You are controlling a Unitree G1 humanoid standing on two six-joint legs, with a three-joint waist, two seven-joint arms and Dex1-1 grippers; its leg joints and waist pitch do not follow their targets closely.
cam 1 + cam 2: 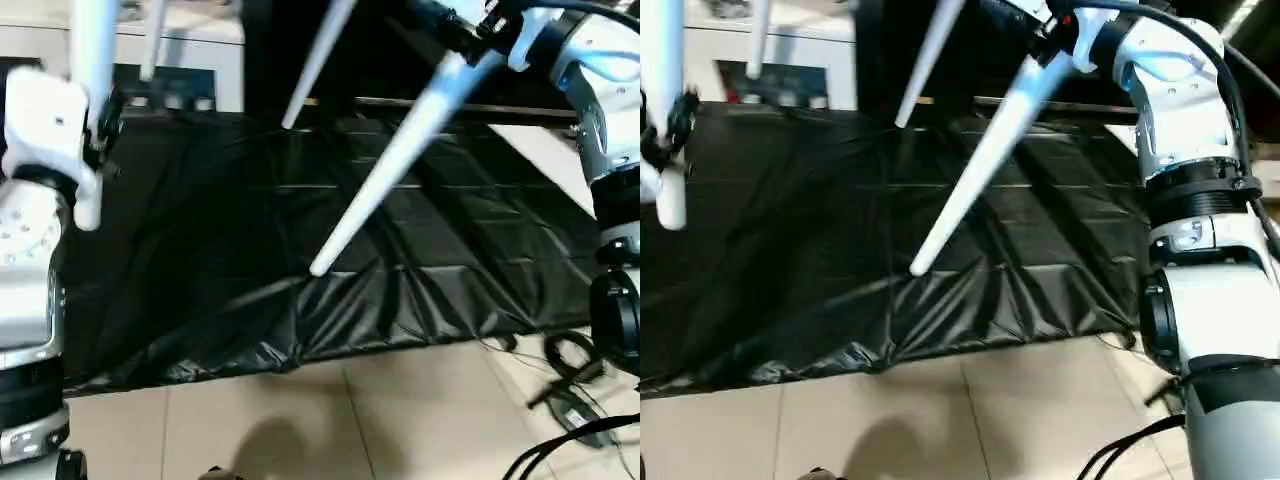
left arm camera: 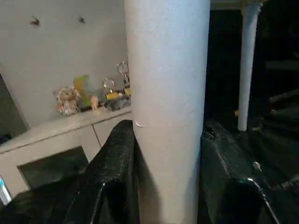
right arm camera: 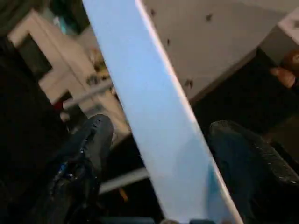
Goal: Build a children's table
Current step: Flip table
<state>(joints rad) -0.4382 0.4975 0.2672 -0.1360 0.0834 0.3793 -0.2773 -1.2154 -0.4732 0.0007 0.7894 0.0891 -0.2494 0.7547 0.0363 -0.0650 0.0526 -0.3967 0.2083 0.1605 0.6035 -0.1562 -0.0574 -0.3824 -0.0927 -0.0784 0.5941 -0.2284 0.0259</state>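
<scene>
A: Black plastic sheeting [image 1: 300, 250] covered the low work surface, with beige floor tiles [image 1: 330, 420] in front and a white cabinet [image 1: 170, 60] behind. Where was the leg on the left side?

B: One white tapered leg [image 1: 92, 70] stood nearly upright at the left gripper [image 2: 166, 154]. In the left wrist view it ran straight up between the two black fingers [image 2: 112, 177], both pressed against its sides. Recorded as clamped on that leg.

A: And the right side?

B: A second leg [image 1: 400, 150] slanted down across the sheeting from the right gripper [image 3: 159, 163], its narrow tip [image 1: 320, 268] hanging above the sheet. In the right wrist view this leg passed between the fingers [image 3: 88, 154], with a gap visible on either side. Recorded as spread, not pinching it.

A: Other legs?

B: Two more white legs [image 1: 318, 60] rose out of frame near the back. Cables [image 1: 570, 400] lay on the tiles at right.
</scene>
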